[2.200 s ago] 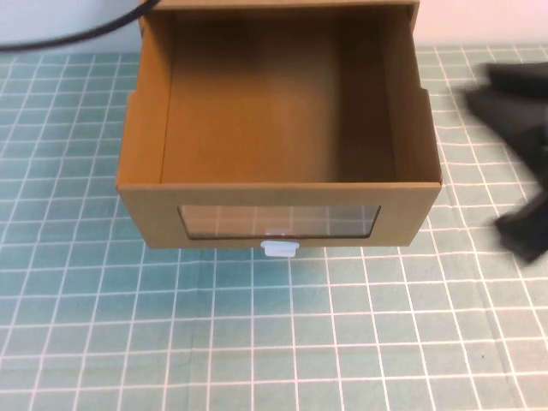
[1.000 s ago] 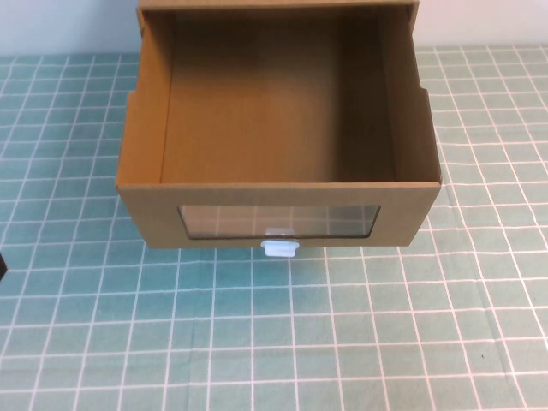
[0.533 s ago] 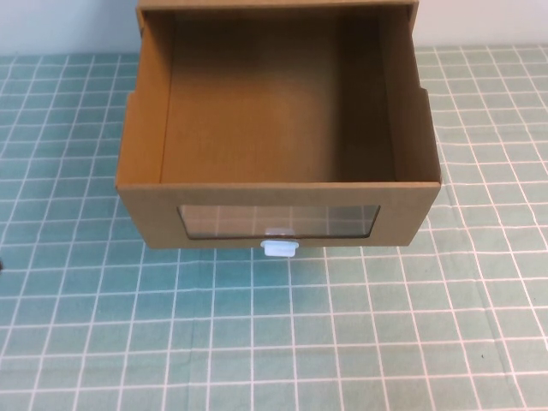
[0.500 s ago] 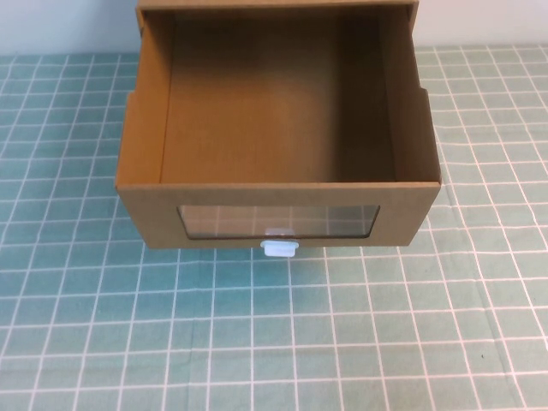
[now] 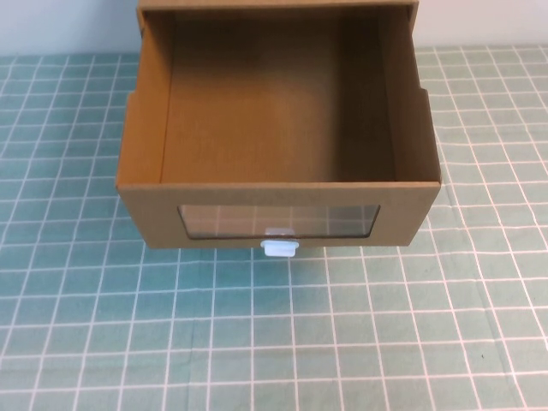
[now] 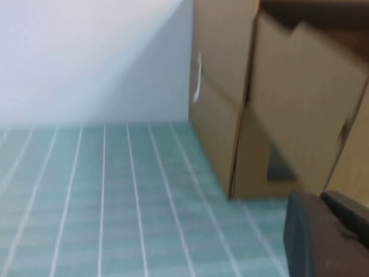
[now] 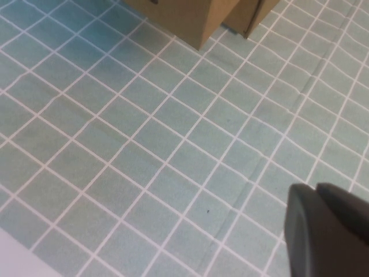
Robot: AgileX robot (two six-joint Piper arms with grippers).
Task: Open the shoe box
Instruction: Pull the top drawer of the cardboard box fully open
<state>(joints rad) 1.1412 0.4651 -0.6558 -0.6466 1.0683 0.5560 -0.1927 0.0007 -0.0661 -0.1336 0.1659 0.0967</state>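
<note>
Right, green grid mat (image 5: 86,325) covers the table. Brown cardboard shoe box (image 5: 411,154) sits far-centre on it, back end towards the white wall (image 6: 86,52). Box is open: top exposed, bare cardboard floor showing inside. Front panel (image 5: 150,214) faces the robot and has a clear window (image 5: 278,220) across it. Small white tab (image 5: 280,248) sticks out at the panel's bottom edge, centred. Neither arm appears in the high view. Left gripper (image 6: 326,231) is low over the mat, near the box's side, not touching; open or closed, cannot tell. Right gripper (image 7: 328,228) is over bare mat, well apart from the box corner, jaws fully closed, holding nothing.
</note>
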